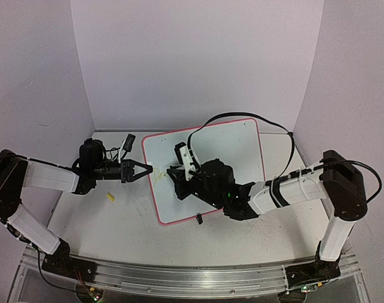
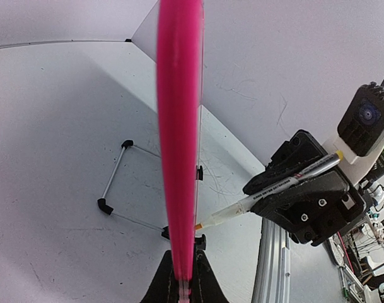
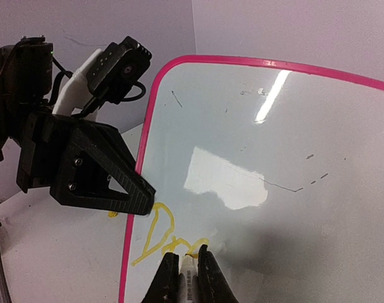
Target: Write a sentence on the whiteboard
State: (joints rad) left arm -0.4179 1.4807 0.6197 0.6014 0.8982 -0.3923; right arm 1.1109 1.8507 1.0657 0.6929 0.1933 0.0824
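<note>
The sentence [image 3: 161, 237] is so far only a few loose yellow letters, roughly "Dre". It sits about halfway up the whiteboard [image 3: 286, 120], just inside the pink left rim. To the right of those letters the glossy face runs on bare to the far rim, apart from a few small dark flecks and two patches of glare, so most of the line's width is open. On the left there is hardly any margin between the first letter and the rim. The left gripper [image 3: 141, 194] crowds that spot, its jaws pressed together on the board's left edge just above the writing; its own camera shows the rim pinched edge-on between its fingers [image 2: 159, 287]. The right gripper [image 3: 188, 273] is closed tight around a marker [image 2: 273, 188], whose orange-yellow tip meets the board at the last letter. From above, the whiteboard [image 1: 236, 142] lies askew in the middle of the tabletop [image 1: 116, 224], with the left gripper [image 1: 147, 169] at its left edge and the right gripper [image 1: 178, 174] over its left half. A black cable [image 1: 242, 116] arcs above the far rim. Thin silver stand legs [image 2: 113, 183] show behind the board. A small yellow piece [image 1: 110, 197] lies on the scuffed table to the left, apart from the board. Plain pale walls [image 1: 198, 63] close in the back and sides, and a metal rail [image 1: 192, 281] runs along the near edge.
</note>
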